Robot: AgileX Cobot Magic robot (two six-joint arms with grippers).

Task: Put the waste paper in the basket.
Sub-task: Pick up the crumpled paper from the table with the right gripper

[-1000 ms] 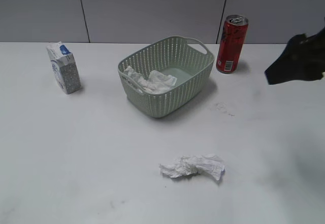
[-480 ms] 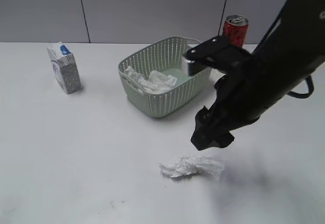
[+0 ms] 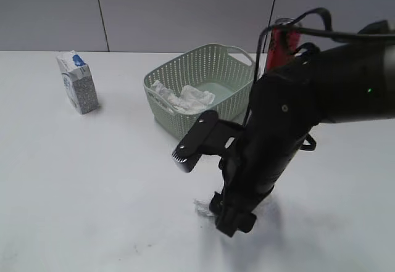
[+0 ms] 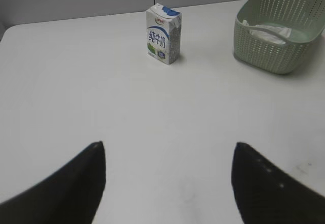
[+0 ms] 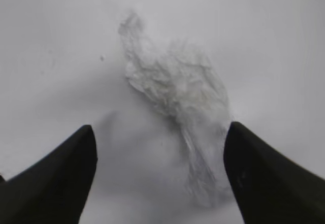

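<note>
A crumpled white waste paper wad [image 5: 177, 92] lies on the white table. In the exterior view only its left tip [image 3: 202, 206] shows beside my right arm. My right gripper [image 5: 160, 130] [image 3: 234, 222] is open and low over the table, with the wad between its fingers, close to the right one. The mint-green basket [image 3: 185, 127] [image 4: 274, 61] stands at the back middle and holds white paper wads [image 3: 185, 98] [image 4: 268, 29]. My left gripper [image 4: 167, 148] is open and empty over bare table, out of the exterior view.
A white-and-blue milk carton [image 3: 77, 82] [image 4: 163, 33] stands at the back left. A red drink can [image 3: 281, 37] stands behind the basket's right end, mostly hidden by my right arm and its cables.
My right arm has swung in from the right edge and come down over the loose wad, now covering most of it. Basket, carton and can have not moved.
</note>
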